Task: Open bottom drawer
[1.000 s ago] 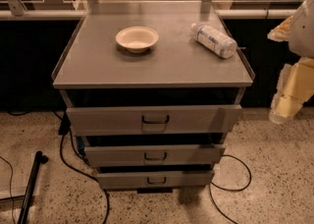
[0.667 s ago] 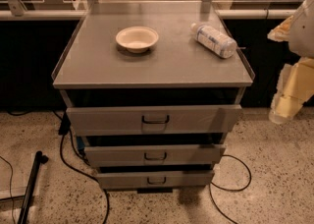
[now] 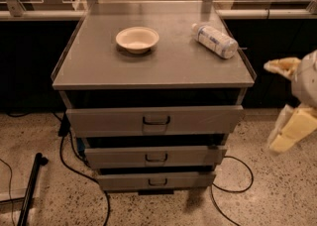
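Note:
The bottom drawer (image 3: 124,181) is the narrowest grey front of the three, low on the grey cabinet, with a small dark handle (image 3: 157,182) at its centre. It stands out only slightly, about like the two fronts above it. My gripper (image 3: 286,100) is at the right edge of the view, right of the cabinet, level with the top drawer and well above the bottom drawer. It is open and empty, with its yellowish fingers (image 3: 292,130) spread apart.
On the cabinet top (image 3: 163,66) are a white bowl (image 3: 137,39) and a plastic bottle lying on its side (image 3: 214,40). Black cables (image 3: 233,183) run over the floor around the cabinet's base. A dark pole (image 3: 30,188) lies at the lower left.
My gripper has moved down beside the cabinet's right side. The drawers, bowl and bottle have not moved.

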Available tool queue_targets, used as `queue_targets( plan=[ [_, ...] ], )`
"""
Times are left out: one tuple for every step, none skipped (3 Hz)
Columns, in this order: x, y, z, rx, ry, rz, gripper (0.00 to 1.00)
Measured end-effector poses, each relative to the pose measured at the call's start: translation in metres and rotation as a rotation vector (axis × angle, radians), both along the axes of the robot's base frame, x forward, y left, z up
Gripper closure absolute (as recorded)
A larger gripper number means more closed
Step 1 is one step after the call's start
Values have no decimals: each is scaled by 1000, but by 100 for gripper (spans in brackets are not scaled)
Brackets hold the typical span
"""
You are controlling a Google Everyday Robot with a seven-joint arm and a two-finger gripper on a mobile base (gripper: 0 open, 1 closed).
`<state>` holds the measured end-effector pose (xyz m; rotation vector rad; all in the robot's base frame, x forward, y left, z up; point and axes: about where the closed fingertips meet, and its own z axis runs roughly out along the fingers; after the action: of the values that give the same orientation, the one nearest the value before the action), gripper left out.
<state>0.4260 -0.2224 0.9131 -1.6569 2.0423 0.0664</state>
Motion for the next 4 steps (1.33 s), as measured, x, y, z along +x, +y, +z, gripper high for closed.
queue_targets(
  plan=[
    [1, 0, -54, 102, -47, 37, 0],
    [4, 6, -114, 139, -22, 68, 0],
    [4, 6, -114, 139, -22, 68, 0],
    [3, 10, -118, 155, -9, 58, 0]
  ],
)
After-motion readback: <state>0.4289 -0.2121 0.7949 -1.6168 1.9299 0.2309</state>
